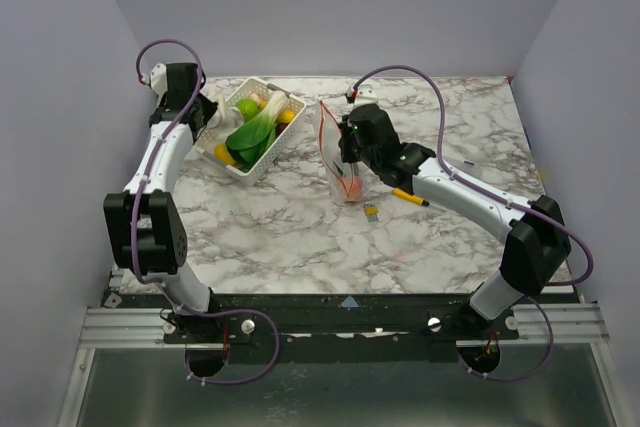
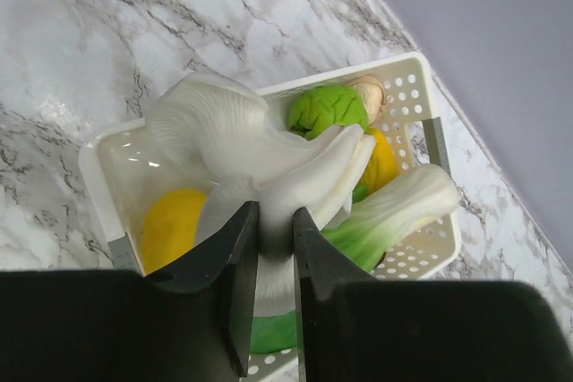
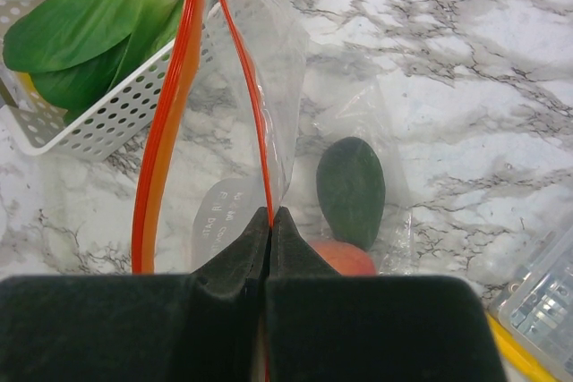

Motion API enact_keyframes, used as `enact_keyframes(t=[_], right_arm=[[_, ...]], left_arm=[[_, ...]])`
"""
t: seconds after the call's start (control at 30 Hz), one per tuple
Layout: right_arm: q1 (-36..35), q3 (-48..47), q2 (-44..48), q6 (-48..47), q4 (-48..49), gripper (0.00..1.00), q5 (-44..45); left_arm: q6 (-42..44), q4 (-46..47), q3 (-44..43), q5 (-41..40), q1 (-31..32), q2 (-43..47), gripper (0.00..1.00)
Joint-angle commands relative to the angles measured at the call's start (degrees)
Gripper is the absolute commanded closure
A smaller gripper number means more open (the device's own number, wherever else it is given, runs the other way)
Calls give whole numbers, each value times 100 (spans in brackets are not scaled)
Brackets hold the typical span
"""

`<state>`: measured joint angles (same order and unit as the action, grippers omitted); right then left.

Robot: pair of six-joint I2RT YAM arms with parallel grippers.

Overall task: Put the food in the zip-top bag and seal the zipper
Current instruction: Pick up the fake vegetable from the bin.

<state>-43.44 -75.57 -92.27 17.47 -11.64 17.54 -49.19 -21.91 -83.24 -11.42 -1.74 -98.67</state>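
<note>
Left claw (image 2: 276,219) is clamped narrowly on a white oyster mushroom (image 2: 261,154) — right claw (image 3: 270,219) is pinched tight on the bag (image 3: 269,51).

Basket (image 3: 107,118) stands rear left on the table (image 1: 300,237), with most of the food (image 2: 327,109) inside it. Zip-top bag (image 1: 335,147) stands upright just right of the basket, with two pieces at its bottom. Marker pen (image 1: 410,195) lies right of the bag, with the compartment box (image 3: 546,301) beside it.
</note>
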Motion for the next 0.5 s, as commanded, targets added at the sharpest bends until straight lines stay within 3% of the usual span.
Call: enact_keyframes(t=[0.0, 0.23, 0.33, 0.37, 0.47], right_arm=[[-20, -133, -28, -81, 24, 99, 134], [-20, -160, -17, -44, 34, 99, 100], [-22, -191, 11, -35, 39, 99, 85], [-15, -245, 28, -28, 33, 99, 26], [-12, -295, 9, -16, 30, 99, -35]], left_arm=[[532, 108, 234, -151, 32, 817, 100], [1256, 158, 605, 773, 47, 1982, 100], [1654, 501, 1003, 1523, 83, 2609, 100], [2025, 772, 1301, 2402, 148, 3184, 100], [2402, 711, 1398, 3082, 360, 3560, 100]])
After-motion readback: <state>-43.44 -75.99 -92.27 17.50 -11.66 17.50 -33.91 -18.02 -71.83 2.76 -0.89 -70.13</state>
